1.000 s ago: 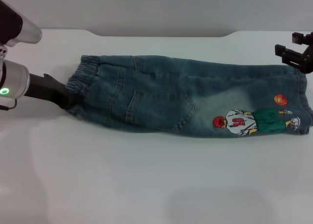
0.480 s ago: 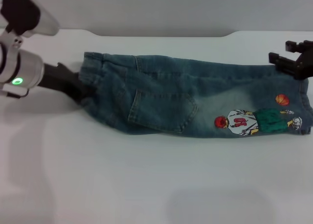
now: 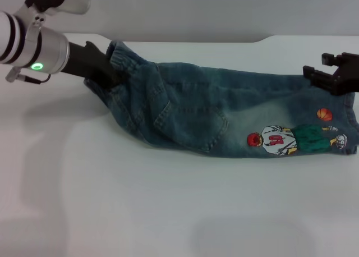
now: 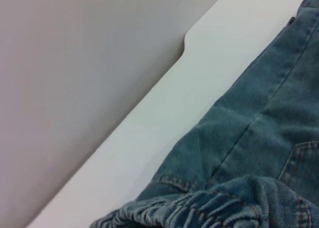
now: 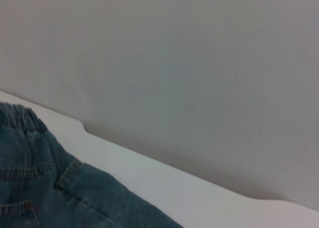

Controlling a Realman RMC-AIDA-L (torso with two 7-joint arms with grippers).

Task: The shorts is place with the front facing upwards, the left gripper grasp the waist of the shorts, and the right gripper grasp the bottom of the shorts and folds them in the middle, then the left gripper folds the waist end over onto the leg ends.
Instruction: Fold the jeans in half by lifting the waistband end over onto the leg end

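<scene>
The blue denim shorts (image 3: 224, 111) lie folded lengthwise across the white table, pocket side up. My left gripper (image 3: 106, 74), on the green-lit arm, is shut on the waist of the shorts (image 3: 120, 58) and holds that end raised off the table at the far left. The gathered waistband (image 4: 199, 208) fills the near part of the left wrist view. The leg ends (image 3: 350, 122) with the cartoon prints (image 3: 291, 139) rest flat at the right. My right gripper (image 3: 322, 66) hangs open just above the far edge of the shorts near the hems. The right wrist view shows the shorts (image 5: 45, 188) and their waistband (image 5: 20, 116).
The white table (image 3: 168, 212) spreads bare in front of the shorts. Its back edge, with a stepped notch (image 3: 112, 39), meets a grey wall (image 5: 199, 63) behind both arms.
My left gripper has risen and moved right and back, lifting the waist end off the table and bunching the cloth. The right gripper drifted slightly left and down over the hem end.
</scene>
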